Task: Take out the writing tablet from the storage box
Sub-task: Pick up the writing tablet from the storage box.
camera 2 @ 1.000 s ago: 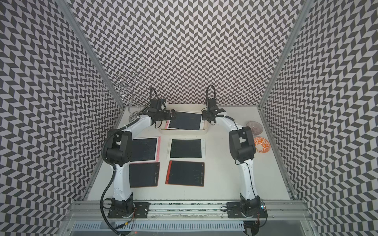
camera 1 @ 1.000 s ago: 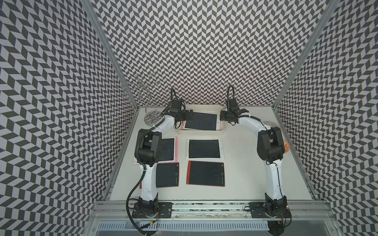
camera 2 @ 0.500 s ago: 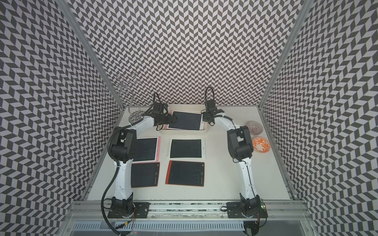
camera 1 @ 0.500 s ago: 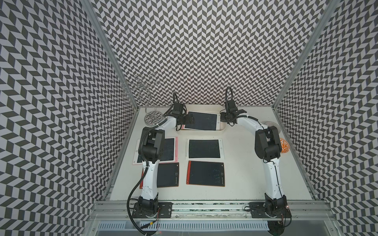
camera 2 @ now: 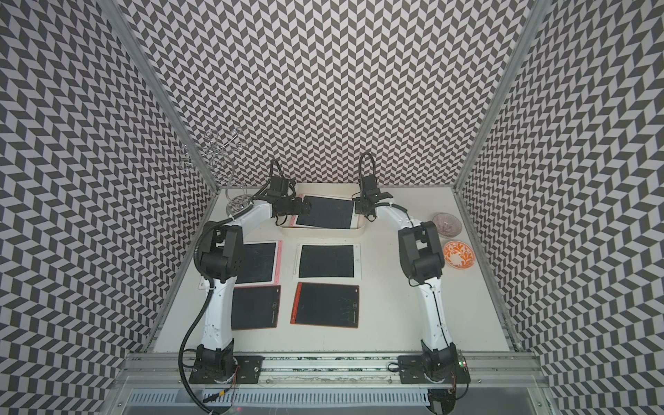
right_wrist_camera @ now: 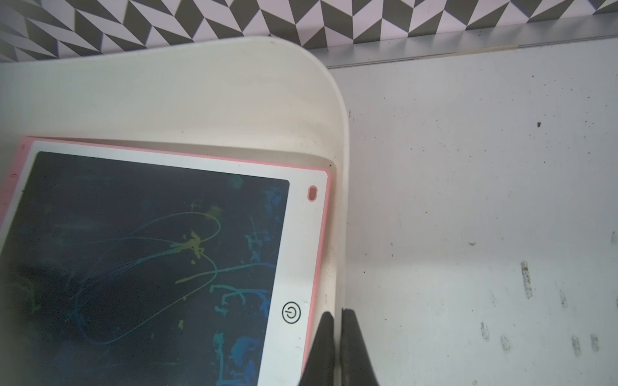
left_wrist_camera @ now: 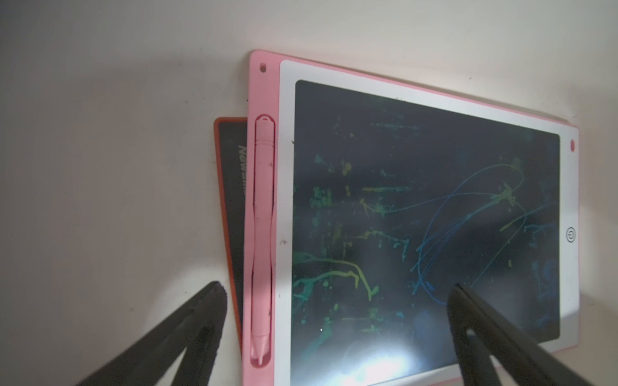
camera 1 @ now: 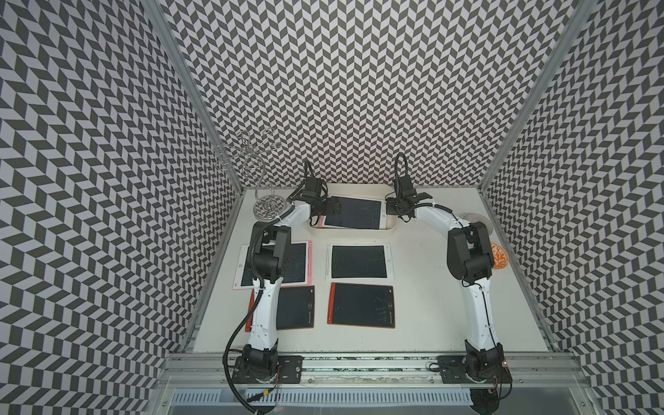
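Pink-framed writing tablet with a dark, scribbled-on screen (left_wrist_camera: 424,214) is lying flat inside the cream-white plastic storage box with rounded corners (right_wrist_camera: 234,100). The box sits at the far end of the white table (camera 1: 424,305), up against the back wall. It's the top one of a stack: a red-framed dark tablet (left_wrist_camera: 230,187) pokes out from under it.

Left gripper (left_wrist_camera: 337,287) is spread wide over the stylus side, one finger over the box floor and the other over the screen. Right gripper (right_wrist_camera: 337,314) is pinched together on the box's thin side wall, I'd guess to pin the box down.

Handling-wise it looks like a thin, stiff, light slab with a glossy face, so slippery, and the screen marks if you press it. I'd grab the pink edge strip where the pink stylus (left_wrist_camera: 262,234) is clipped. Hard to tell from here whether there's any gap under that edge. The red one could get dragged along.

Around it:
- Four more tablets are laid out nearer the robot, e.g. a white-framed one (camera 1: 359,261).
- A silver wire stand (camera 1: 267,206) is on the left arm's side.
- A clear glass bowl (camera 2: 446,224) and an orange patterned bowl (camera 2: 459,255) are by the right arm.

None of that blocks anything; the low box walls are the real obstacle.
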Tool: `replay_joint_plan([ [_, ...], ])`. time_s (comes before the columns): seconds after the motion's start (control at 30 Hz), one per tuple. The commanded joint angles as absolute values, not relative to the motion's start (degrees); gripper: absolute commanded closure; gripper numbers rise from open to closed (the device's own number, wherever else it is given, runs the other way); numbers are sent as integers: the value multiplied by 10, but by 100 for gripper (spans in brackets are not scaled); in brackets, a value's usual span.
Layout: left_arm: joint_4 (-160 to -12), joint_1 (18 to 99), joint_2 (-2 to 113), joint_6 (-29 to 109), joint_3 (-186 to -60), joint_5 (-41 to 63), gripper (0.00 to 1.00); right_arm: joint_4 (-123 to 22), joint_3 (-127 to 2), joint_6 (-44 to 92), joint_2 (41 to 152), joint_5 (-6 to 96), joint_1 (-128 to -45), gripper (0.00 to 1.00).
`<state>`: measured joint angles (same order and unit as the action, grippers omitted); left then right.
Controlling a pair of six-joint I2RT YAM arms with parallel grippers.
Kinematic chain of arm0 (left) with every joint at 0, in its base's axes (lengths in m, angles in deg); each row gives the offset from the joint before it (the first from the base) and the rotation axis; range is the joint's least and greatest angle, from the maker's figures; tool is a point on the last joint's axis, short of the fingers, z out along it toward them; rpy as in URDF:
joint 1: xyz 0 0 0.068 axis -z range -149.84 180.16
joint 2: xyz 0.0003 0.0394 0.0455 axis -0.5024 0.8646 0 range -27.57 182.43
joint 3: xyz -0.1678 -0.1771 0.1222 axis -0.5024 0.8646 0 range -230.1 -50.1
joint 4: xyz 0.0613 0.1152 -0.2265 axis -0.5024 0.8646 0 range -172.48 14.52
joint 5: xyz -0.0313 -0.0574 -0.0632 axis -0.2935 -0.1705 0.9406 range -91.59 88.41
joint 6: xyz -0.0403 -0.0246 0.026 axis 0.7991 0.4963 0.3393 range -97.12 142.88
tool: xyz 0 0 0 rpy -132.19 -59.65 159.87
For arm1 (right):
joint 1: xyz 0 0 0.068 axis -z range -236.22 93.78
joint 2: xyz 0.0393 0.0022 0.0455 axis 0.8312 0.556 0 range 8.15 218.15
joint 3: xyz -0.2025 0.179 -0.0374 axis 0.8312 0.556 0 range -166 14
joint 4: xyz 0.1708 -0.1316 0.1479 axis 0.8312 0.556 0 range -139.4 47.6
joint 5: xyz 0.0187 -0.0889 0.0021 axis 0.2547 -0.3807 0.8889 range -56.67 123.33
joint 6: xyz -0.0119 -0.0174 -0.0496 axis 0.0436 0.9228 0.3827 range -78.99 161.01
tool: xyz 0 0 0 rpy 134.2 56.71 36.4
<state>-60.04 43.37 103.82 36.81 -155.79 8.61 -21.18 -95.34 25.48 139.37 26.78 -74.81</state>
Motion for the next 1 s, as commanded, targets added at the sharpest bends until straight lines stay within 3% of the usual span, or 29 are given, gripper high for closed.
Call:
replay_joint_plan([
  [0.0,-575,423,1057,360,-1575,87,1,-228,-969,258,1396,265,-749,96],
  [0.97,-549,440,1073,418,-1613,175,1,-236,-972,251,1404,276,-749,97],
])
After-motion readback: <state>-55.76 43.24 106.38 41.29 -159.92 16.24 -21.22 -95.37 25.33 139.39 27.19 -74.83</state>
